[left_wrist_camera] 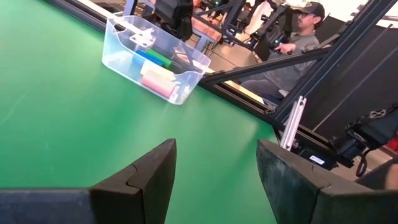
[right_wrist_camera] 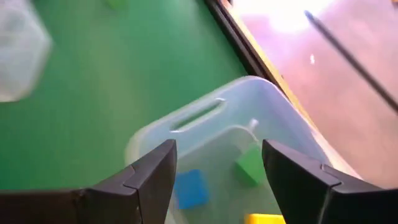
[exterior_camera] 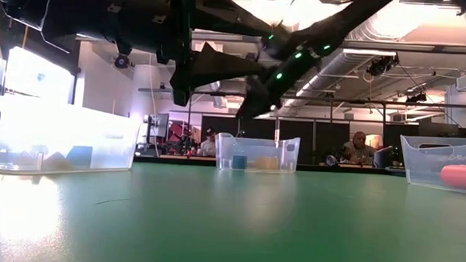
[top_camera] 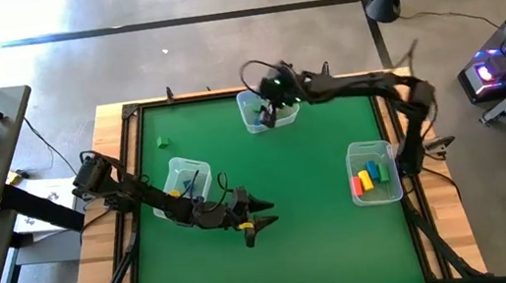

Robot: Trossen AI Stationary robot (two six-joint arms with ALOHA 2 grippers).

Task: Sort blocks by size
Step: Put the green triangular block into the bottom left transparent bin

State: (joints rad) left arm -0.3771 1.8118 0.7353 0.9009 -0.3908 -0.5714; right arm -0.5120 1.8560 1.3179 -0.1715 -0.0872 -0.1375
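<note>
From above, the green table carries three clear bins. The right gripper hangs over the far bin by the back edge, and the left gripper sits above bare mat near the middle, just past the left bin. One green block lies loose on the mat between the left and far bins. The right bin holds red, yellow, green and blue blocks side by side; the left bin shows blue and yellow pieces. In the low view both arms cross overhead as dark shapes; the far bin stands mid-table with a blue and a yellowish block inside, the left bin is at the picture's left, and the right bin with a pink-red block is at its right; people sit in the room behind. The left wrist view shows its fingers spread apart with nothing between them, the right bin with its blocks well ahead and a seated person beyond the table. The right wrist view shows its fingers apart and empty directly above the far bin, in which lie a blue cube, a green cube and a yellow piece.
</note>
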